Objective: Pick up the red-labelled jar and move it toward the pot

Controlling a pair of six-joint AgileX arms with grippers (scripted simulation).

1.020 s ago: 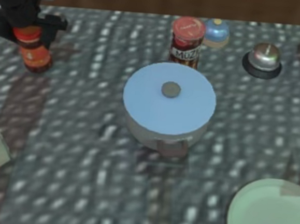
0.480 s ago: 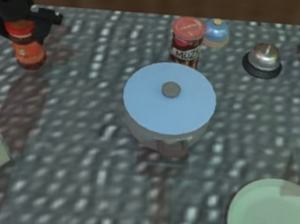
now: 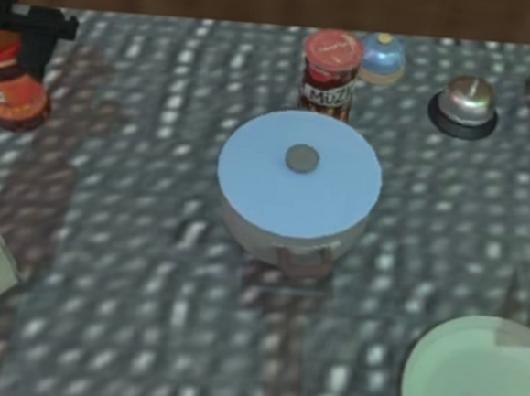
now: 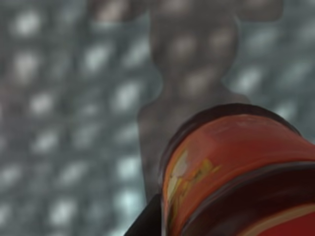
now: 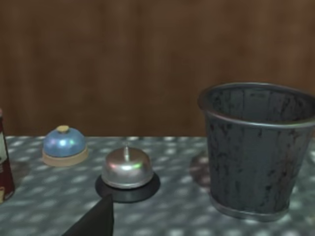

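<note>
Top view, left arm: the left gripper (image 3: 11, 36) sat at the table's far left edge, its fingers closed around the red-labelled jar (image 3: 12, 82), which hung upright below it.
Top view, jar's place: the red-labelled jar was well apart from the pot (image 3: 298, 187), which stood near the middle of the table (image 3: 127, 316).
Top view, step in hand: the carry toward the pot looked barely begun; it would go best with the jar kept upright, moved rightward, and stopped short of the pot's wall.
Top view, hazard: a red-lidded jar (image 3: 330, 70) with a lettered label stood just behind the pot, so an approach from the pot's left side seemed safer.
Top view, containers: the pot was shut under its light-blue lid (image 3: 299, 173), contents hidden; the pale green plate (image 3: 471, 379) at lower right looked bare.
Left wrist view: the jar (image 4: 236, 172) filled the near corner, lifted above its shadow on the cloth.
Right wrist view, right arm: parked at the right; I cannot tell its fingers' state.
Right wrist view, containers: a dark metal bin (image 5: 258, 152) stood beside a silver bell (image 5: 127, 169) and a blue bell (image 5: 64, 145); the bin's inside was not visible.
</note>
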